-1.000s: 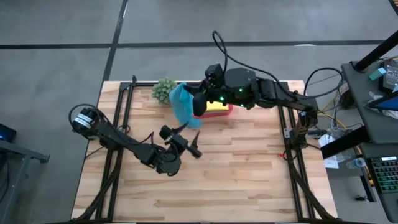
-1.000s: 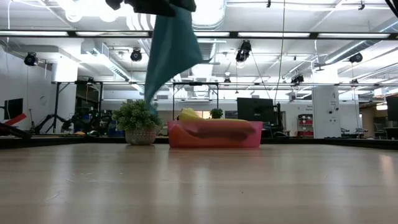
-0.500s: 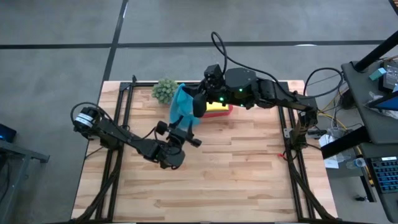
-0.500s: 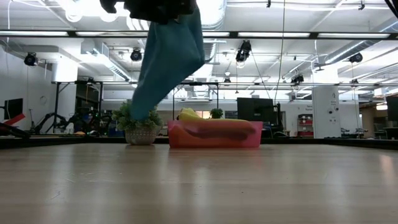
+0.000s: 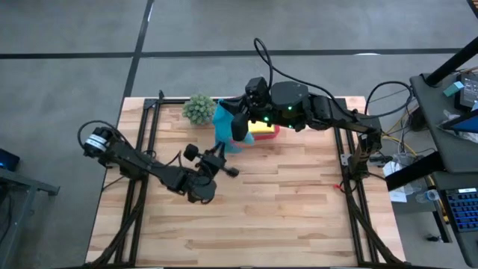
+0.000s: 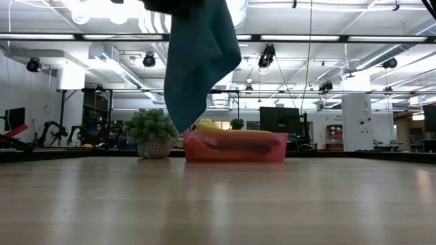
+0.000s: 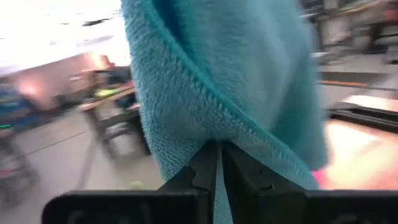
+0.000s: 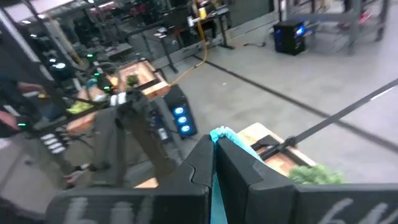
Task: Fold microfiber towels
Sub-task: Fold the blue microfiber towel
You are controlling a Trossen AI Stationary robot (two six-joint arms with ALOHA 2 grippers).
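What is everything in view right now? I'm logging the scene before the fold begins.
Teal towel: one, teal blue, hanging in the air above the table's far middle, pinched by both grippers.
Yellow towel: at least one, yellow, in the tray.
Tray: one, pink, far edge of the table.
Plant: one, green, spiky, left of the tray.
Table: one, light wood.
Left gripper: shut on the towel's lower edge.
Right gripper: shut on the towel's top.

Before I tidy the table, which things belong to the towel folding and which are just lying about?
Job:
teal towel, hanging, pinched by both grippers
yellow towel in the tray
left gripper
right gripper

Lying about:
pink tray
green plant
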